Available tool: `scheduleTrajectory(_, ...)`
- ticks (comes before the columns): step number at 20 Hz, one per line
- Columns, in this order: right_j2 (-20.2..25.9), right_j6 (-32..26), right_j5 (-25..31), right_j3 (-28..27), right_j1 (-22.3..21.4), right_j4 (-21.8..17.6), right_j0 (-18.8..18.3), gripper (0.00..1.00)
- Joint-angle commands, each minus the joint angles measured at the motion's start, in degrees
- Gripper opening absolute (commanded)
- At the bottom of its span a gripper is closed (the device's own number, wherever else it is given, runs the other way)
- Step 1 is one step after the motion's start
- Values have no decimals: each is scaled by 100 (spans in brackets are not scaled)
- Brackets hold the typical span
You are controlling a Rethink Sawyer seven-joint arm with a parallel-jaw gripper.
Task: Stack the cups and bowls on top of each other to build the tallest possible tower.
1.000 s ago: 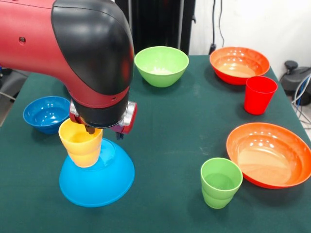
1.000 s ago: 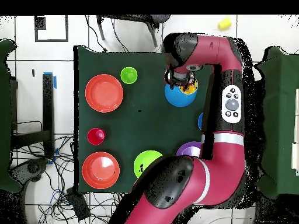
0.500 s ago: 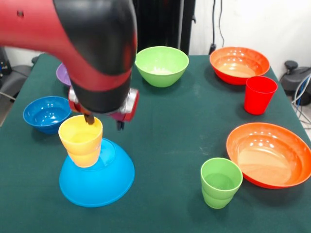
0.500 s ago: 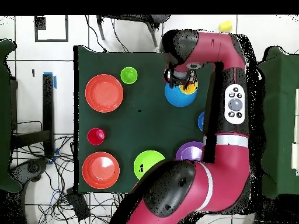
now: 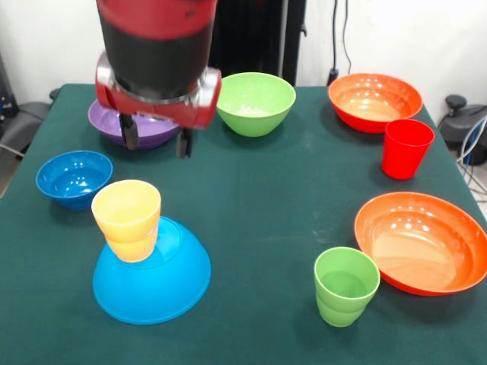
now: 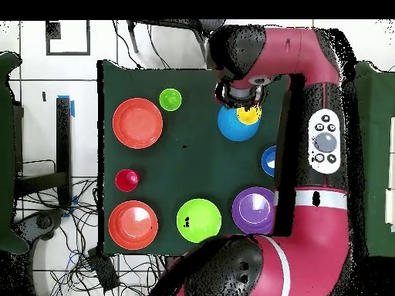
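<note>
The tower is a large light-blue bowl [image 5: 152, 277] [image 6: 232, 129] lying upside down with a yellow cup [image 5: 126, 219] [image 6: 248, 116] upright on it. My gripper [image 5: 156, 143] [image 6: 241, 94] hangs open and empty, above the yellow cup and apart from it. A small dark blue bowl [image 5: 74, 177] [image 6: 267, 160] sits left of the tower. The purple bowl [image 5: 156, 131] [image 6: 254, 210] is partly hidden behind my gripper. Green bowl [image 5: 253, 103] [image 6: 198, 220], two orange bowls [image 5: 374, 101] [image 5: 422, 242], red cup [image 5: 406, 148] [image 6: 126, 180] and green cup [image 5: 346, 285] [image 6: 170, 99] stand apart on the table.
The dark green table [image 5: 274, 198] ends close to the right of the orange bowls and near the front of the light-blue bowl. In the overhead view the arm [image 6: 324, 139] runs along the table's right side, over part of the dark blue bowl.
My gripper has risen and drawn back from the yellow cup's rim. The cup stays on the light-blue bowl. The purple bowl has come into view.
</note>
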Motion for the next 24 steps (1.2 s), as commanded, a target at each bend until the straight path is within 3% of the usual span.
scheduleTrajectory(1, 58, -1289, -1166, 1563, -396, 179, -273, 100)
scheduleTrajectory(3, 141, -1236, -1611, 1904, -402, 276, -379, 100)
scheduleTrajectory(7, 239, -958, -3352, 3035, -609, 263, -714, 100)
scheduleTrajectory(9, 259, -873, -3741, 3562, -782, 301, -848, 100)
scheduleTrajectory(15, 204, -316, -4321, 4652, -1158, 454, -828, 100)
scheduleTrajectory(19, 9, -74, -4594, 4964, -1240, 325, -685, 100)
scheduleTrajectory(24, 245, -454, -4647, 5283, -1461, 458, -986, 100)
